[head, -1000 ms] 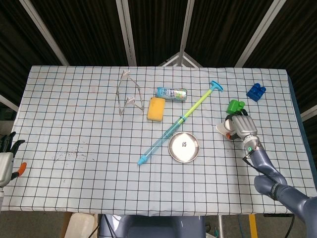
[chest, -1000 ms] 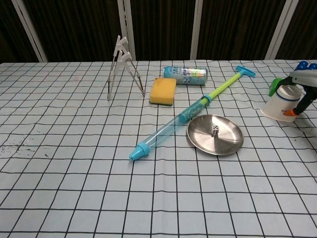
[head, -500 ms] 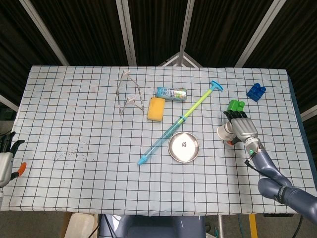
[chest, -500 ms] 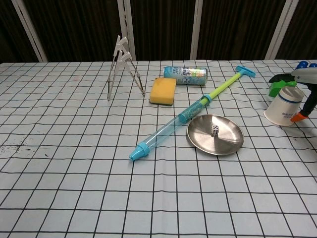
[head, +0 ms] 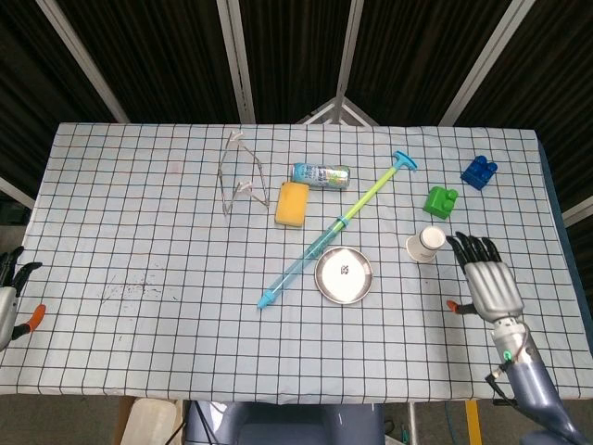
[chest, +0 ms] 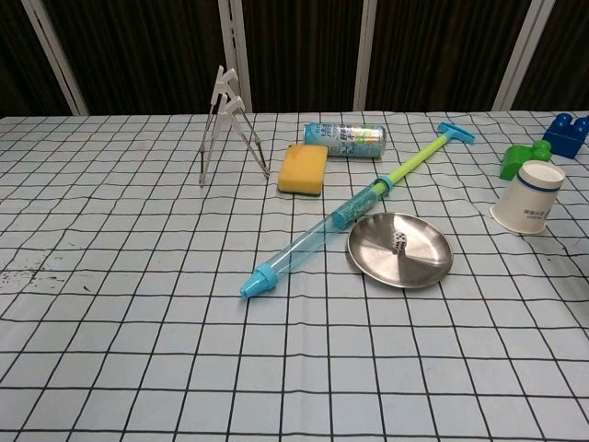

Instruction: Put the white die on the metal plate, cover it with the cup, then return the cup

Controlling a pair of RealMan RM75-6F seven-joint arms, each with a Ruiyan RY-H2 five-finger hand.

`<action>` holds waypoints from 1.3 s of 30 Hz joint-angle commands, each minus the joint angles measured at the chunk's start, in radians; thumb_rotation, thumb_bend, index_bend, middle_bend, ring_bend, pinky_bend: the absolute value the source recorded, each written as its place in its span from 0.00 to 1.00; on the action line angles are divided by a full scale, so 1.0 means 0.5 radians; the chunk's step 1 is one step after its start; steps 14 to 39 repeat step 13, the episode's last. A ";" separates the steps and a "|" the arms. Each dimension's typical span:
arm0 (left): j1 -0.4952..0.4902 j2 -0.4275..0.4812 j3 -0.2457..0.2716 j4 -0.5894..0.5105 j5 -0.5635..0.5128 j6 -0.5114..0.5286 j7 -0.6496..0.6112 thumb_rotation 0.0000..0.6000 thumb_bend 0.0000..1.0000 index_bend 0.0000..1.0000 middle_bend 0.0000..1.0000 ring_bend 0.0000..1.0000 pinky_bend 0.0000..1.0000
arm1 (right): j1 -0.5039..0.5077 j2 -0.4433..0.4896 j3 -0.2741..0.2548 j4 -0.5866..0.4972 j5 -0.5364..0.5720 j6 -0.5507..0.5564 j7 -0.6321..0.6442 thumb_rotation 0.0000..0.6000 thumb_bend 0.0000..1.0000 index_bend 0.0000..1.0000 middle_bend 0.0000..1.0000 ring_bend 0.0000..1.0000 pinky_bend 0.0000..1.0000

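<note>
Head view: white die [head: 345, 270] sits on the metal plate [head: 331, 286], cup [head: 426, 244] stands upside down to its right — just off the right hand [head: 487, 284], which is released, fingers spread. Left hand [head: 7, 298] is way off, holding nothing I can see.

Chest view: cup [chest: 528, 197] rim-down, no hands showing — looks basically done.

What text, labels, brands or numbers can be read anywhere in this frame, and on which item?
None can be read.
Cup: small blue print on its side, too blurred to read.
Can lying on its side: printed label, too small to read.
White die on the metal plate: dark pips show, count unclear.
</note>
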 commanded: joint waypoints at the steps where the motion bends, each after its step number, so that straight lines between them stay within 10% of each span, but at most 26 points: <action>1: 0.011 0.018 0.005 -0.006 0.014 0.012 -0.031 1.00 0.46 0.20 0.00 0.00 0.04 | -0.201 0.012 -0.164 -0.028 -0.236 0.217 0.020 1.00 0.10 0.02 0.05 0.02 0.00; 13: 0.034 0.045 0.002 0.005 0.026 0.041 -0.098 1.00 0.46 0.20 0.00 0.00 0.04 | -0.424 -0.203 -0.192 0.351 -0.507 0.592 0.103 1.00 0.10 0.04 0.05 0.02 0.00; 39: 0.034 0.045 0.002 0.005 0.026 0.041 -0.098 1.00 0.46 0.20 0.00 0.00 0.04 | -0.424 -0.203 -0.192 0.351 -0.507 0.592 0.103 1.00 0.10 0.04 0.05 0.02 0.00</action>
